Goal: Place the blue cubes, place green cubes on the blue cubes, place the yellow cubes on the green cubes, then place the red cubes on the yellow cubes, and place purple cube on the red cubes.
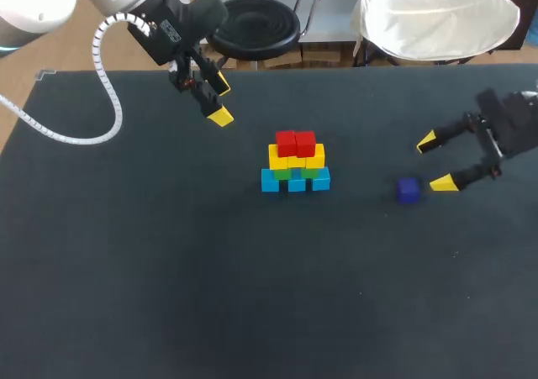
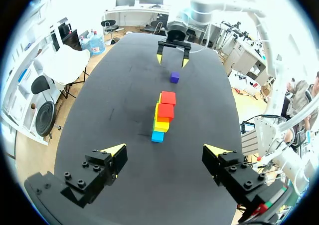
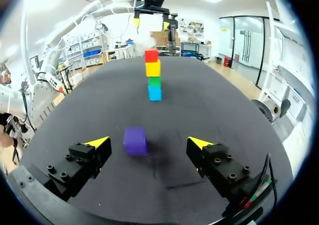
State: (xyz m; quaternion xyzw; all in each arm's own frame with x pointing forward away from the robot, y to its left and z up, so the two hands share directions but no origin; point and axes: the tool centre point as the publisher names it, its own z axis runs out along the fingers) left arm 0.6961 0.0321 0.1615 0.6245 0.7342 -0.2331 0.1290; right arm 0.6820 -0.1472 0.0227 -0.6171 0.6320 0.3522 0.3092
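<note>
The right pincer point(image 1: 435, 163) is hanging low over the right side of the dark bench point(image 1: 168, 270), with its two yellow-tipped fingers spread wide and gripping nothing. A small purple cube point(image 1: 408, 190) is lying flat on the bench just ahead of those fingers, touching neither one. In the right wrist view, the cube point(image 3: 135, 140) is sitting ahead of the open pincer point(image 3: 148, 143), nearer one finger than the other.

Farther along the same line, near the middle of the bench, a small stepped stack of cubes is standing. A row of light blue cubes point(image 1: 295, 182) is forming the base, green cubes point(image 1: 313, 173) are resting on them, yellow cubes point(image 1: 296, 155) are sitting above those, and two red cubes point(image 1: 295, 142) are lying side by side on top.

Beyond the stack, the left pincer point(image 1: 220, 100) is hanging above the far left part of the bench, well apart from every cube. Its fingers are also spread wide and holding nothing. In the left wrist view, the stack is standing between this pincer point(image 2: 165, 150) and the purple cube point(image 2: 174, 77). A white coiled cable point(image 1: 109, 102) is looping down from the left arm.
</note>
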